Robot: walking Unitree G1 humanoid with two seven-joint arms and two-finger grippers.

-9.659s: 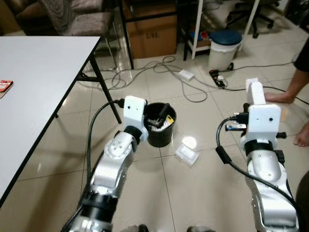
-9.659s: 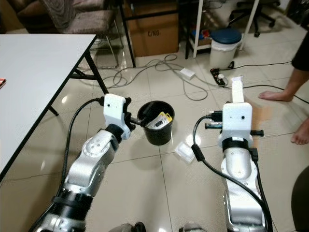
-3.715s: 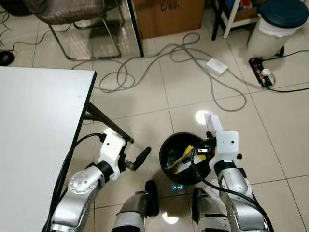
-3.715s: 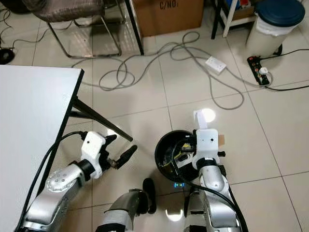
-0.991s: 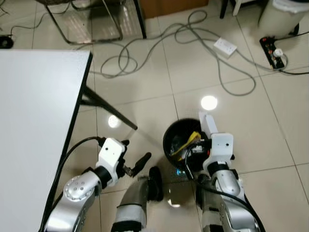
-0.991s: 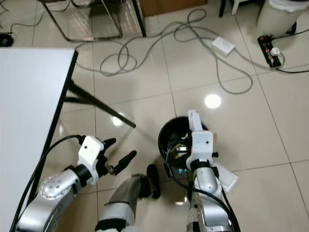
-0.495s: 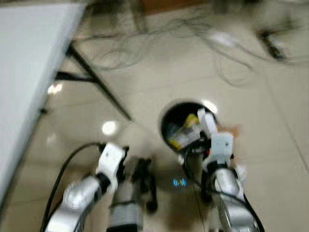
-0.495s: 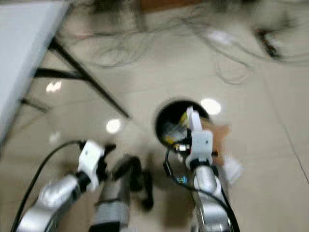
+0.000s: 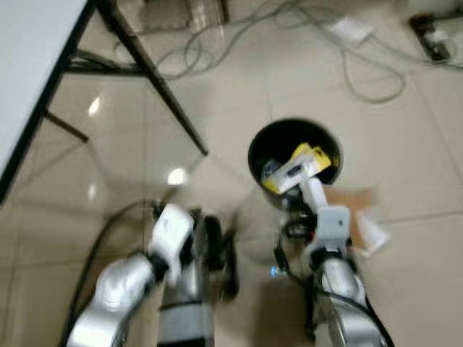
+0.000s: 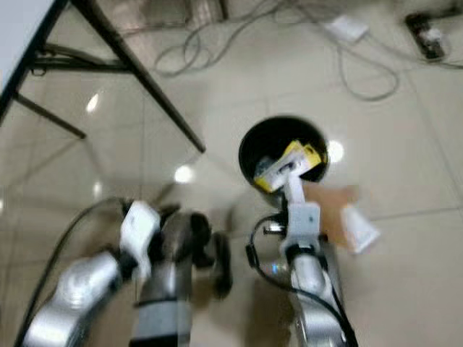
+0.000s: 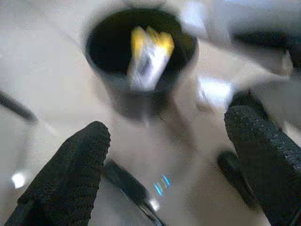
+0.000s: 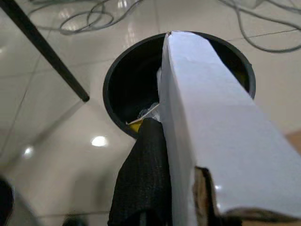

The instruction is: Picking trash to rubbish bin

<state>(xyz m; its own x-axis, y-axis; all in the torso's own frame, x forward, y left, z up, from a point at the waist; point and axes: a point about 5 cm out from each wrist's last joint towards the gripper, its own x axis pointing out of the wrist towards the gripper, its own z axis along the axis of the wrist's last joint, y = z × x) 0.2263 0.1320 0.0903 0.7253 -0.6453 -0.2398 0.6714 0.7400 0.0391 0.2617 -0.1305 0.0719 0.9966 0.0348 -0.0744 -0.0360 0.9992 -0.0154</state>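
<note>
Nearer now, the right pincer (image 10: pixel 292 189) is clamping a white box (image 12: pixel 207 113) at the black bin (image 9: pixel 294 137) rim. Left pincer (image 11: pixel 164 155) is hanging open, holding nothing.

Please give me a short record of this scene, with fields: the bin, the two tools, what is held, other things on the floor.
bin: black rubbish bin, upright on the tile floor, yellow-and-white trash inside
right tool: shut on a white box, its far end over the bin mouth
left tool: open, low beside the bin
floor: grey cables, a clear plastic wrapper right of the bin
table leg: black, left of the bin
</note>
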